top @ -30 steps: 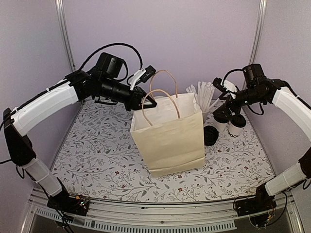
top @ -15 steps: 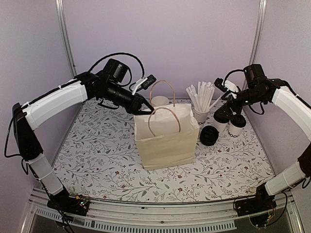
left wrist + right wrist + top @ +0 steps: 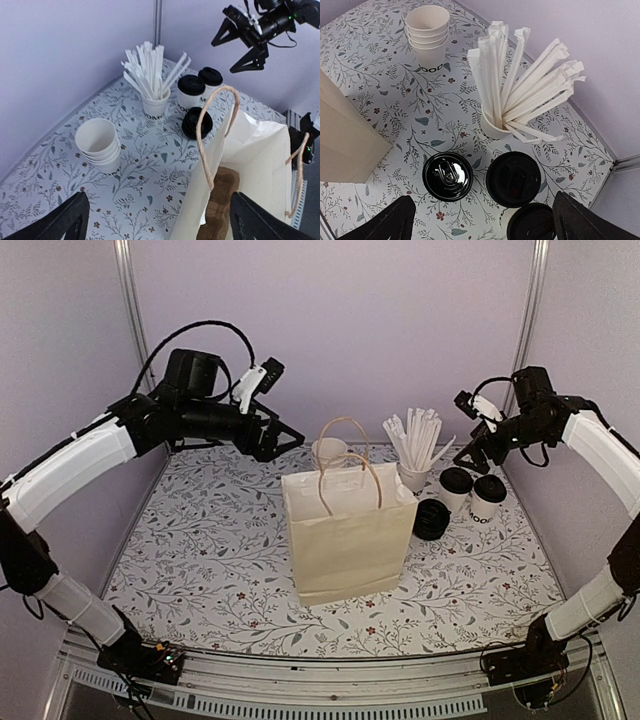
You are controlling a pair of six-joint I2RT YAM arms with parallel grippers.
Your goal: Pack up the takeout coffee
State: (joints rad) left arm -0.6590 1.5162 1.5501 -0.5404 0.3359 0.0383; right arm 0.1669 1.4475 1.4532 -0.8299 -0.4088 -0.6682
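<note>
Cups [image 3: 486, 510] look small, white, 2 upright w/ round black lids [image 3: 513, 178].

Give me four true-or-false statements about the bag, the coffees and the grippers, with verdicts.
1. The paper bag stands upright with its mouth open. True.
2. The lidded coffee cups are inside the bag. False: they stand on the table, right of the bag, near the straw cup.
3. The left gripper grips a bag handle. False: it is open, up and left of the bag, clear of it.
4. The right gripper is open and holds nothing. True.
</note>
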